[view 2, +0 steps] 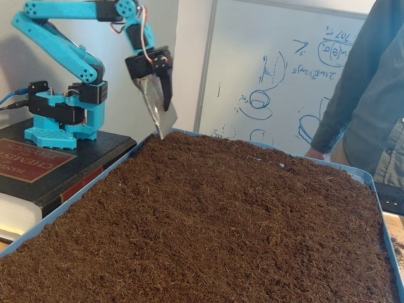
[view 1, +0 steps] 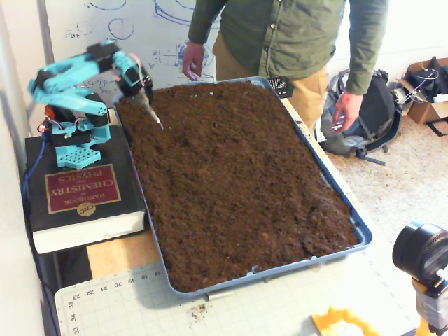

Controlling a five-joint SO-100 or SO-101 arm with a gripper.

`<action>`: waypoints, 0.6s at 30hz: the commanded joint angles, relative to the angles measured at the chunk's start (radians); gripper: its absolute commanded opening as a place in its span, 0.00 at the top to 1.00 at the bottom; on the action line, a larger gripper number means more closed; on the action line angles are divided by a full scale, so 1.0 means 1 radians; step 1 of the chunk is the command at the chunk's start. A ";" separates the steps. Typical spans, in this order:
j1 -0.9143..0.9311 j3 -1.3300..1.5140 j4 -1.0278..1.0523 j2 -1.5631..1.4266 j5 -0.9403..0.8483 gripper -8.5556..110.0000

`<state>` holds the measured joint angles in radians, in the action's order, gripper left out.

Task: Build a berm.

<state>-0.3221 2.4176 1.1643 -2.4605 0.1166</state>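
One tool [view 2: 160, 108] — blade-like — hangs above the soil [view 2: 221, 221], not touching.

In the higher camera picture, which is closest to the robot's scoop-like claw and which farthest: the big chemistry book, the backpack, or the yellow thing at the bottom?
From the gripper:
1. Chemistry book, lower left, under the arm.
2. Backpack, far right, on the floor.
3. Yellow thing, bottom edge, right of centre.

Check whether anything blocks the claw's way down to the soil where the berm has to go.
Nothing visible does. The claw, with its metal blade, hangs above the soil bed near the tray's far corner. No berm shows yet. The person's hand stays outside the tray.
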 commanded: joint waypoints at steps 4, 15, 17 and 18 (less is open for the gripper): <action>-0.115 -0.264 0.129 0.293 0.216 0.92; -0.244 -0.540 0.192 0.750 0.477 0.92; -0.245 -0.551 0.192 0.808 0.482 0.92; -0.245 -0.552 0.192 0.833 0.482 0.92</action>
<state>-0.5630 1.9497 1.3484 -1.6536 0.5798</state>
